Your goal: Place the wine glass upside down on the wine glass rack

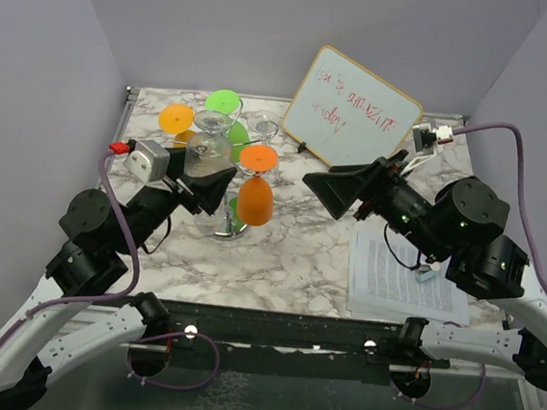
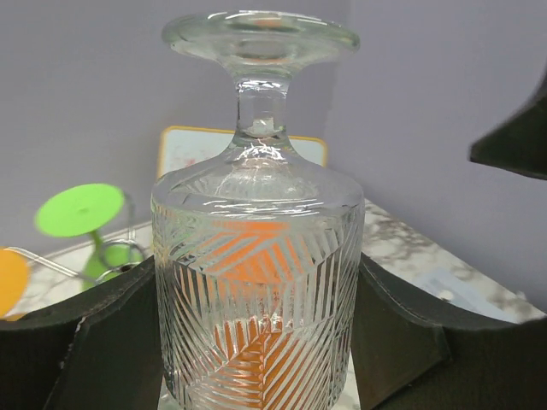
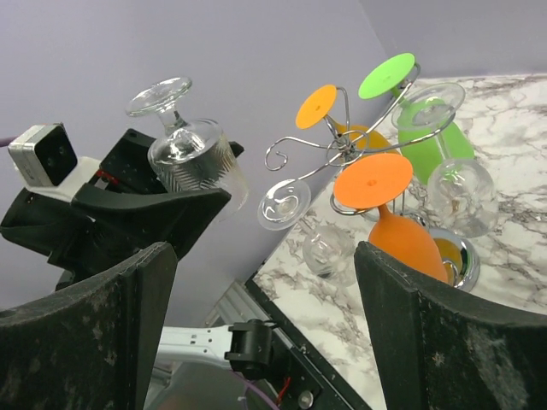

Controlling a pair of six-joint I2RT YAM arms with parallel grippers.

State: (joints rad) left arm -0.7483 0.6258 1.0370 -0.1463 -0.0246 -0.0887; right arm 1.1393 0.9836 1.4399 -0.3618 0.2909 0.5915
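Wine glass [image 2: 256,256] upside down, foot up, clear ribbed bowl gripped between fingers of my left hand [image 1: 209,187], raised off bench [image 1: 307,257]. Sits in front of rack [image 3: 346,147], apart from it, not yet on any arm. Rack stands on bench, carrying orange glass [image 3: 406,239], green glass [image 3: 457,141] and clear ones, all hanging foot up. My right hand [image 3: 265,342] wide open, empty, right of rack.

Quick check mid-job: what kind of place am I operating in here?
Probably a lab test booth, not a kitchen: plain lavender walls box in a marble-look table, a hand-lettered whiteboard leans at the back, and printed sheets lie on it.
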